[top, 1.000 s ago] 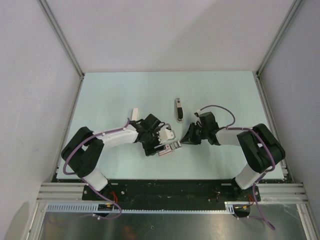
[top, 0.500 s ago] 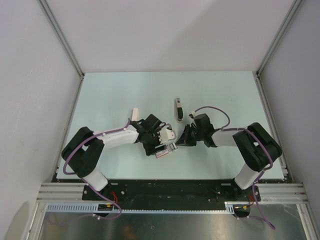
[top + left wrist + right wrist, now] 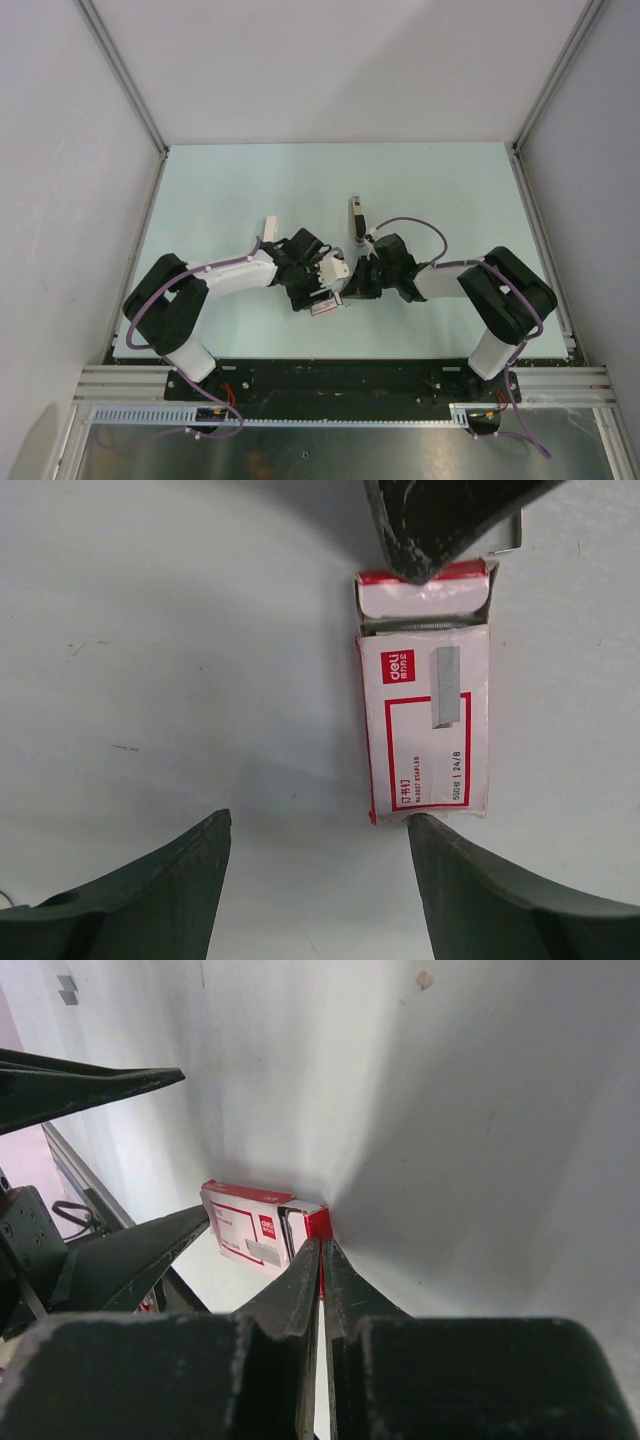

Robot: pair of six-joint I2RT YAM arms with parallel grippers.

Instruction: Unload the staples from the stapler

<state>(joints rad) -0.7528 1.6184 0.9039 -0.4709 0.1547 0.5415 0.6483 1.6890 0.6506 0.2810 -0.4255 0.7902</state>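
The stapler [image 3: 356, 219], slim and white with a dark inner bar, lies alone on the table behind both grippers. My left gripper [image 3: 315, 825] is open; its right fingertip [image 3: 425, 830] touches the near end of a red-and-white staple box [image 3: 425, 725]. The box's far flap stands open, with a grey row of staples [image 3: 425, 628] at its mouth. My right gripper [image 3: 320, 1247] is shut against that red flap [image 3: 318, 1222]. A thin bent metal bit [image 3: 513, 540] lies beside the flap. From above, both grippers [image 3: 318, 296] [image 3: 348, 292] meet over the box [image 3: 328, 307].
A small white oblong piece [image 3: 269, 228] lies on the table left of the left wrist. Metal frame posts and white walls enclose the pale green table [image 3: 450, 180]. The table's near edge [image 3: 340, 358] is close in front of the box.
The right arm has moved left with its jaws shut and pushed in the staple box's inner tray. The box has shifted slightly left. The left arm has stayed put.
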